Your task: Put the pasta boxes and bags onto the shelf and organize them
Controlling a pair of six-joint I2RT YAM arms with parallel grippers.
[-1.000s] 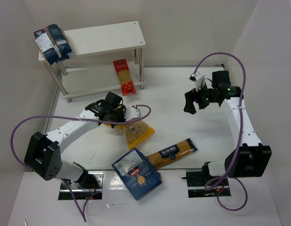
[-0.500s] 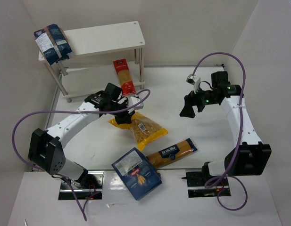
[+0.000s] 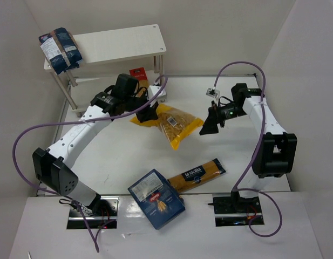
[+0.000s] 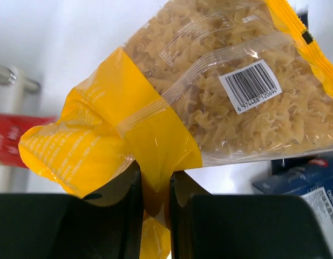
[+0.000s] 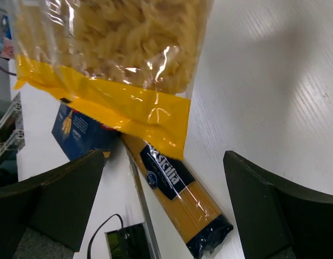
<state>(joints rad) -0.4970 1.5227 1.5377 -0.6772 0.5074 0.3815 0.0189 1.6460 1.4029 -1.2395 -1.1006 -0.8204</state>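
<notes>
The yellow plastic bag of short pasta with a clear window (image 3: 169, 123) hangs in the air just in front of the right front leg of the white two-tier shelf (image 3: 123, 43), not touching the table. The left gripper (image 3: 148, 114) is clamped on it: in the left wrist view its two black fingers (image 4: 115, 210) pinch only the thin yellow end of the bag, and the heavy part with the pasta hangs away from them. The right gripper (image 3: 212, 125) has its jaws wide apart and holds nothing; it waits further right of the shelf, pointing at the free end of the bag.

I think the hold is the weak point. So little film is pinched that the bag may slide out or tear if the arm moves fast. The hanging part may also swing and hit the shelf leg or the narrow red spaghetti pack (image 3: 138, 72) under the top board. Two dark blue bags (image 3: 59, 49) already lie on the left end of the top board, so the yellow bag needs a place beside them, not on them.
</notes>
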